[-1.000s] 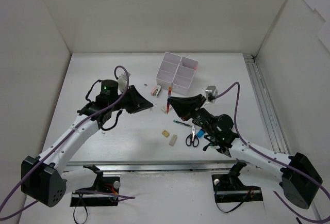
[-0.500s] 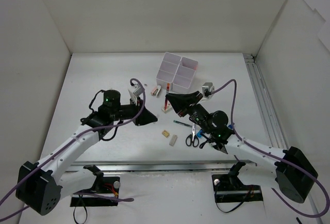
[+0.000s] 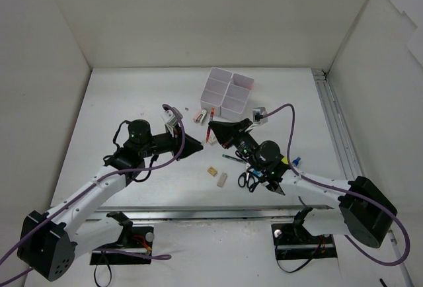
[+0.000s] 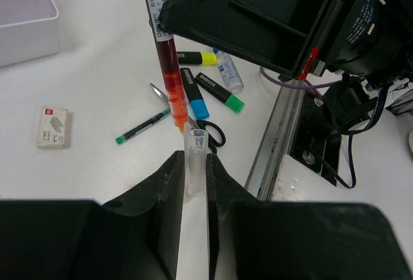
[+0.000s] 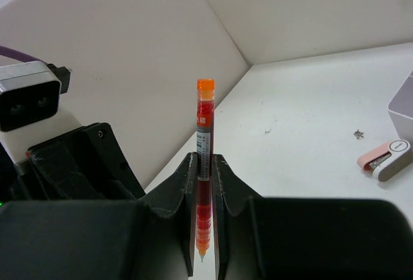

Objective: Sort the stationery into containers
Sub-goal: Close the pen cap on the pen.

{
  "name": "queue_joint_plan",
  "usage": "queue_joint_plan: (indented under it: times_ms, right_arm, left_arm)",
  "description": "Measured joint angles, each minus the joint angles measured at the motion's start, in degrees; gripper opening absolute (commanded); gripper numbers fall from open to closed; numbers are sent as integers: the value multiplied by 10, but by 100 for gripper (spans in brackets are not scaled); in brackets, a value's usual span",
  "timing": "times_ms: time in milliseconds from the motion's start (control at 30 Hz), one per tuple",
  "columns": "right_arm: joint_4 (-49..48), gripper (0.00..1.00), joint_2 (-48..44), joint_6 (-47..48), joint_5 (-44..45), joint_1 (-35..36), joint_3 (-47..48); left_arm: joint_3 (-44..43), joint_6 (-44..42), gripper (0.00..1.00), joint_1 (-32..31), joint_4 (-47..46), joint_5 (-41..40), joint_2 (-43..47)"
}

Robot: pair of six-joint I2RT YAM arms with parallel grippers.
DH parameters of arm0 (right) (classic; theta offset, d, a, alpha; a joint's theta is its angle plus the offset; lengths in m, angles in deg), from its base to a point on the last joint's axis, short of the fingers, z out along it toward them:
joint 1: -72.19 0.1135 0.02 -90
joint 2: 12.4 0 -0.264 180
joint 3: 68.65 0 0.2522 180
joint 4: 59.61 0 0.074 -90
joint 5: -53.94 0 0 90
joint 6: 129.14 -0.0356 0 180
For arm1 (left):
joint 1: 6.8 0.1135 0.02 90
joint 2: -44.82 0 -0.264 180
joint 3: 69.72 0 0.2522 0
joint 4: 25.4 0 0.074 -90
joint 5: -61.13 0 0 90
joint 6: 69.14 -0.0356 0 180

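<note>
Between the clenched right jaws sits the red pen (image 5: 204, 131), held off the tabletop (image 3: 132, 95) near the containers (image 3: 228, 88). Its long axis points tip-first at the left jaws, which pinch a clear cap (image 4: 195, 154) just short of that tip.

In the left wrist view the red translucent pen (image 4: 170, 73) runs out past the top edge. The black-handled scissors (image 4: 205, 125) cross behind the pen: one loop shows on its right and a blade tip on its left, the rest hidden by the pen and the clear plastic tube (image 4: 195, 154). Well left of the pen, the white square plastic bin (image 4: 26, 31) is cut by the picture's corner. From above, the right arm (image 3: 310, 181) covers part of the scissors, and the small pink piece (image 3: 198, 116) left of the pen is a stapler.
</note>
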Motion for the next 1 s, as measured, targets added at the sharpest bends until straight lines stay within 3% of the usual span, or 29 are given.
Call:
queue_joint_plan:
  times_ms: [333, 1000]
  right_arm:
    - [0, 0, 14, -14, 42, 7, -1]
    - [-1, 0, 14, 22, 45, 30, 23]
  left_arm:
    - [13, 2, 0, 0, -23, -16, 1]
    - [41, 7, 0, 0, -21, -47, 22]
